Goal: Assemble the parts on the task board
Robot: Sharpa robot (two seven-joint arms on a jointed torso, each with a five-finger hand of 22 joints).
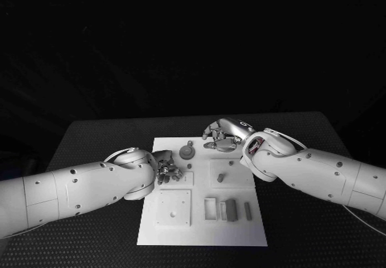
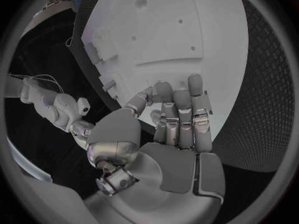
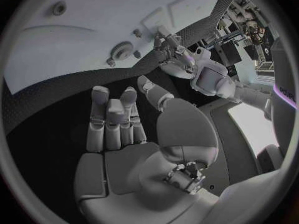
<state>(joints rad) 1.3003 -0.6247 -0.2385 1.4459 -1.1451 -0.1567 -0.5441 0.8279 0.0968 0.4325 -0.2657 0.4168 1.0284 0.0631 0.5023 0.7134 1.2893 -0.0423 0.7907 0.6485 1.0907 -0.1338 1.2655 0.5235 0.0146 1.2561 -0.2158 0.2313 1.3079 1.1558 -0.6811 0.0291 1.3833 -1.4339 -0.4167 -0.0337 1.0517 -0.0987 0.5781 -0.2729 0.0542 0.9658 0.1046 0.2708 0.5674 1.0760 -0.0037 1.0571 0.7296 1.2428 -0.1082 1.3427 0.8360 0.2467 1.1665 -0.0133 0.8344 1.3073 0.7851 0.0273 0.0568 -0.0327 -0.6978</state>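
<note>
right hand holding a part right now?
No. In the right wrist view the right hand has its fingers apart with nothing in its palm, hovering over the black table beside the task board.

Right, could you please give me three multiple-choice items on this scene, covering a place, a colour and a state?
1. Where is the right silver hand? A. at the far edge of the white rectangular task board; B. at its near edge; C. off the black table.
2. The board's colour? A. blue; B. white; C. red.
3. The left silver hand is: A. gripping a small part; B. a fist; C. open, empty.
Answers: 1 A, the head view shows it there; 2 B, plainly white; 3 A, the head view shows curled fingers holding a small part.
</note>
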